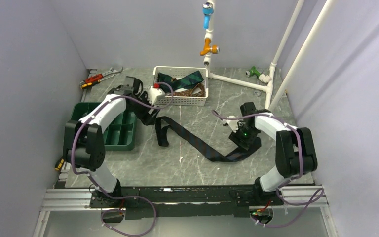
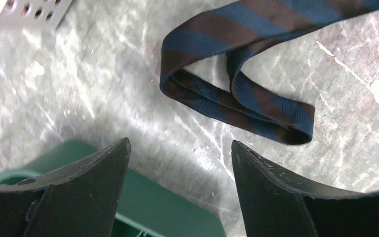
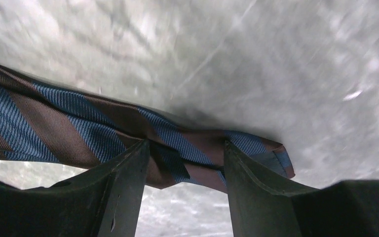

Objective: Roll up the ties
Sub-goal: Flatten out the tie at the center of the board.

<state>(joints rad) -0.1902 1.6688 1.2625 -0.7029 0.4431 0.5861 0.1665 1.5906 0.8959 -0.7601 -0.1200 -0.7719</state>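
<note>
A navy-and-brown striped tie (image 1: 197,140) lies stretched across the table, its doubled middle folded back in a loop near my left gripper (image 1: 150,116). In the left wrist view the gripper (image 2: 180,148) is open and empty above the table, and the folded middle lies just beyond its fingertips. My right gripper (image 1: 239,138) is at the tie's two ends. In the right wrist view it (image 3: 185,145) is open, with its fingers either side of the overlapping ends. More ties (image 1: 187,81) lie in a white basket (image 1: 180,100).
A green compartment tray (image 1: 111,133) sits left of the left gripper, its corner under the jaws (image 2: 163,197). Wrenches (image 1: 101,76) lie at the back left. White pipes (image 1: 237,81) with coloured fittings stand at the back right. A yellow tool (image 1: 59,164) lies at the left edge.
</note>
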